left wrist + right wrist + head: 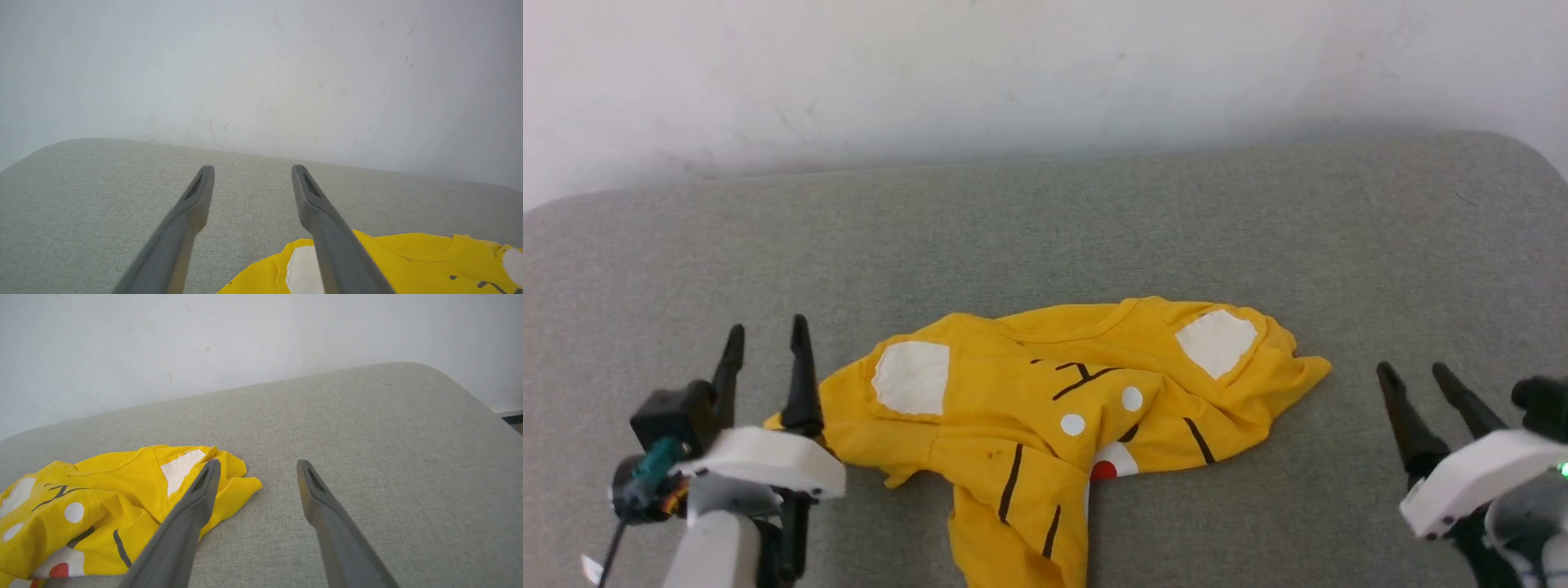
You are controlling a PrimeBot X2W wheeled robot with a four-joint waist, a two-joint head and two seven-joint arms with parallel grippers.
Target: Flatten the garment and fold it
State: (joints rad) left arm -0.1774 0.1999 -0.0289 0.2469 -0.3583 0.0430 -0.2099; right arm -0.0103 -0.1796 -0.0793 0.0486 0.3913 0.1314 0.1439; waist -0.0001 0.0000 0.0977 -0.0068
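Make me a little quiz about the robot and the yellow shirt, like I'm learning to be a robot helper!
1. True or false: the yellow T-shirt lies flat and smooth on the grey cushion.
2. Which of these colours shows as a dot on its print? A) red B) blue C) green
3. Fill in: the left jaws and the right jaws are both ____, holding nothing.
Key: 1 false, it is crumpled. 2 A, the red dot. 3 open.
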